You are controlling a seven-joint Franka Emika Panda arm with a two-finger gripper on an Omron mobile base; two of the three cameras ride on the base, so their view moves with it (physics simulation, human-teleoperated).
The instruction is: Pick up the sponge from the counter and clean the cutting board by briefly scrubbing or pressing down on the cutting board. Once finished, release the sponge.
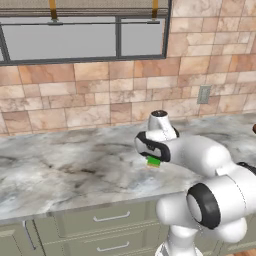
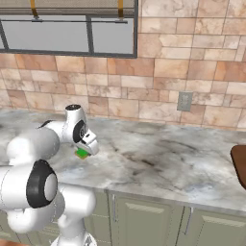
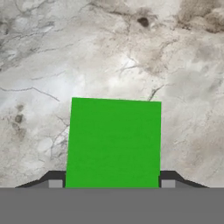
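The sponge sits between my two fingertips, its bright green top facing my hand camera, with one dark fingertip against its left edge and the other against its right. From the left base view I see the sponge as a small green patch just under my hand, at or just over the counter; I cannot tell whether it rests on the stone or is lifted clear. My gripper is closed on the sponge, jaws set to its width. The marbled counter with its dark veins spreads all around. The cutting board lies well apart, at the far right edge of the right base view.
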